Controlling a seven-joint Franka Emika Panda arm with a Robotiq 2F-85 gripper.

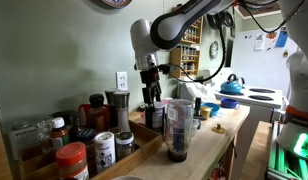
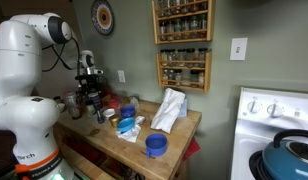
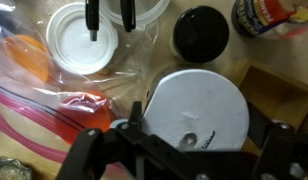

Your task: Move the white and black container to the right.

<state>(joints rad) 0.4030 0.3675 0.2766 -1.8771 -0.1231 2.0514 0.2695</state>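
- My jaws stand apart. In the wrist view the two fingers (image 3: 84,150) sit wide to either side of a pale grey disc (image 3: 199,108), and I cannot tell whether either one touches it.
- My arm (image 1: 159,35) reaches down from the upper right in an exterior view, so the jaws hang just above the crowd of things on the worktop (image 1: 209,145).
- The white and black container (image 1: 117,108) stands upright on the worktop between the jaws. It is near the wall, and I cannot tell whether it is in my grip.
- A round black lid (image 3: 201,32) shows beyond the grey disc in the wrist view. I cannot tell whether it belongs to that container.
- A white lid (image 3: 82,40) lies to the left of the black one, on clear plastic wrap (image 3: 54,95) with something orange under it.
- A tall clear tumbler (image 1: 177,130) stands near the front edge, just right of the jaws.
- Jars fill the near left corner, among them a red-capped jar (image 1: 72,160) and a white-labelled jar (image 1: 102,148).
- A blue kettle (image 1: 230,85) sits on the stove (image 1: 262,97) at the far right.
- In an exterior view a crumpled white bag (image 2: 169,108) and a blue lid (image 2: 156,145) lie on the worktop, well apart from the jaws.
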